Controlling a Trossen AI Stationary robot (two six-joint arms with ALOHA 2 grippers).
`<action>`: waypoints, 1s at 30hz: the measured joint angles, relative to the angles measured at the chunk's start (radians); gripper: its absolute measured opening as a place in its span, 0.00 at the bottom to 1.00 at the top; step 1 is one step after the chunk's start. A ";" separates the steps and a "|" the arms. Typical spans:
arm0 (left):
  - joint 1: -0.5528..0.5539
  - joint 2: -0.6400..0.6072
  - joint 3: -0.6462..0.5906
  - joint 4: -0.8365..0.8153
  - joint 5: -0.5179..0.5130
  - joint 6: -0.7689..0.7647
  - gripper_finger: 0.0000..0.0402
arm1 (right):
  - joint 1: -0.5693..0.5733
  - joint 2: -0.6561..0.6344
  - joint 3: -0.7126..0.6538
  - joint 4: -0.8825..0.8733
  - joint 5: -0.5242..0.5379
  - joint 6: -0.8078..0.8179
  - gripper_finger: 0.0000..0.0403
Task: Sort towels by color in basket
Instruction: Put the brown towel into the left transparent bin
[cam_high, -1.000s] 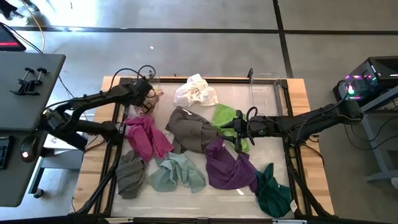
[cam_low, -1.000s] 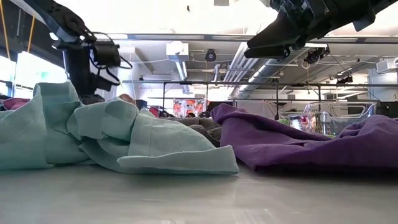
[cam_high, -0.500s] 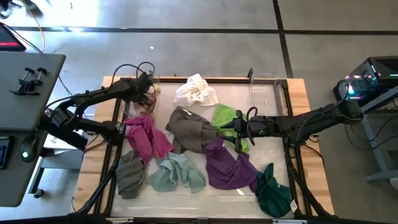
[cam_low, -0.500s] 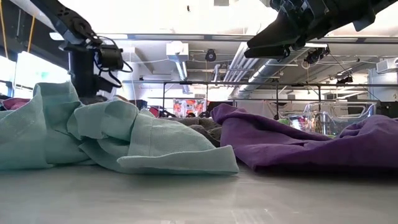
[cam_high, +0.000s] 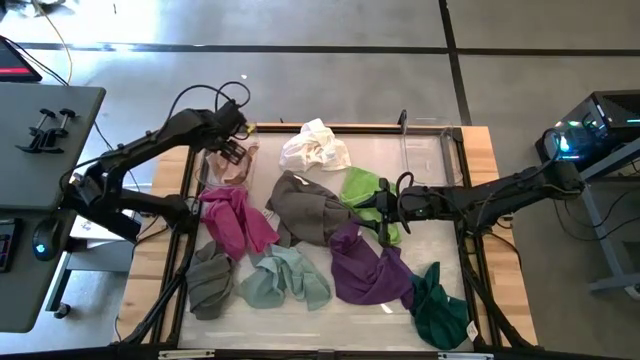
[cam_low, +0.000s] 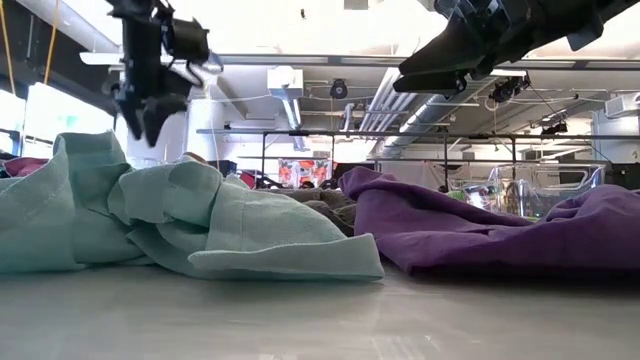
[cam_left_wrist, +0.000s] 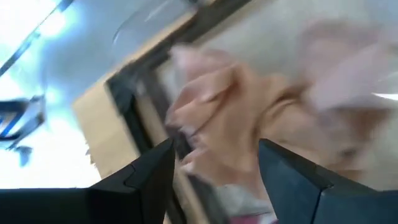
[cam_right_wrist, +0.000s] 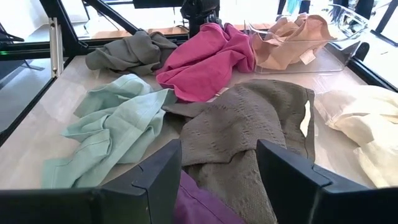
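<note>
Sorting barely begun — pale pink towel (cam_high: 232, 168) lies in the far-left clear bin (cam_right_wrist: 323, 59), left gripper (cam_high: 230, 149) above it parted and empty, right gripper (cam_high: 379, 213) apart — other towels loose.

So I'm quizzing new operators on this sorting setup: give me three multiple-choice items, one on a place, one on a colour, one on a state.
1. Where is the pale pink towel?
A in the clear bin
B under the purple towel
C on the floor

2. What colour is the towel nearest the table's front right corner?
A cream
B dark green
C magenta

3. The left gripper is:
A shut on a towel
B open, empty
C out of view

Answers: 1 A, it fills the clear bin. 2 B, dark green. 3 B, its fingers stand apart above the bin.
</note>
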 joint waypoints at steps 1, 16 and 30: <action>-0.023 -0.012 0.008 0.010 0.010 -0.001 0.52 | 0.000 0.000 0.000 0.000 0.000 0.000 0.51; -0.121 -0.063 -0.144 0.388 0.306 0.056 0.39 | 0.000 0.000 0.000 0.000 -0.004 0.002 0.51; 0.115 -0.030 -0.439 0.610 0.191 0.055 0.27 | 0.000 0.000 0.000 0.000 -0.003 0.002 0.51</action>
